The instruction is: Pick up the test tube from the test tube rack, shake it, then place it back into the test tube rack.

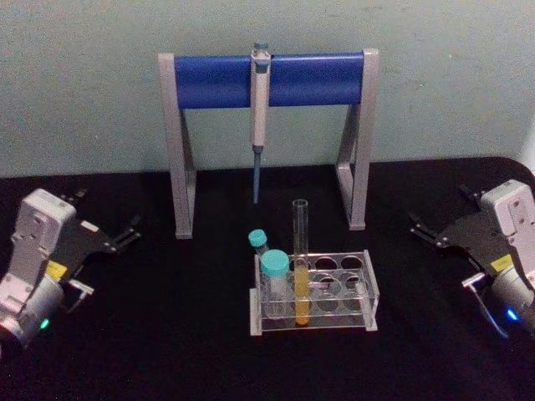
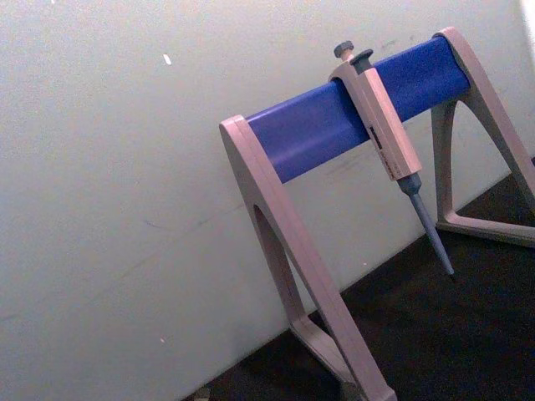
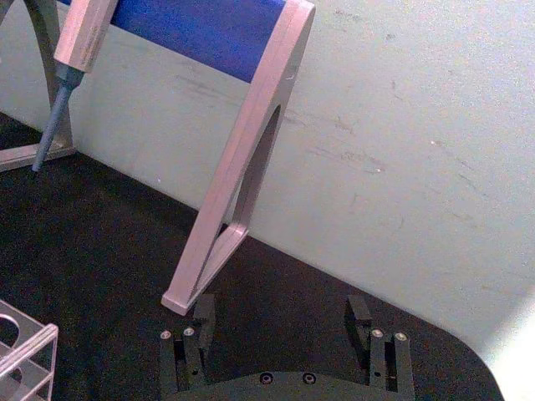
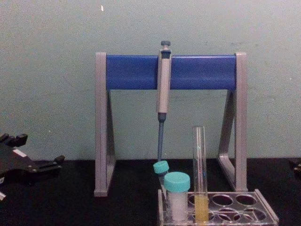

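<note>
Test tube rack [image 1: 369, 292] sits on the black table [image 1: 184, 359], about midway between the two grippers.

Test tube [image 1: 300, 251] stands upright in the rack's front row, one hole in from the rack's left end. Open mouth up, well above the rack's top plate. Yellow-orange liquid fills its lower part, inside the rack. Nothing grips it. Chest view agrees: tube [image 4: 199, 160] vertical, liquid low.

Large teal-capped vial [image 1: 274, 280] is in the rack's front-left corner hole, just beside the tube on its left. A smaller teal-capped vial [image 1: 257, 241] leans at the rack's back-left corner. Cannot tell whether it sits in a hole.

Left gripper [image 1: 104, 213] rests low, well apart from the rack on its left side and a little farther back. Fingers spread wide, holding nothing. Chest view has it [image 4: 38, 149] at the rack's far left.

Right gripper [image 1: 440, 209] is well apart from the rack on its right side, likewise a little farther back. The right wrist view shows its two fingers [image 3: 203, 311] set wide with bare table between them. A corner of the rack [image 3: 25, 351] shows off to one side, clear of the fingers.

Behind the rack stands the grey-legged stand [image 1: 217, 79] with its blue crossbar. A pipette [image 1: 260, 117] hangs from the bar, tip down, behind the rack's left end.
</note>
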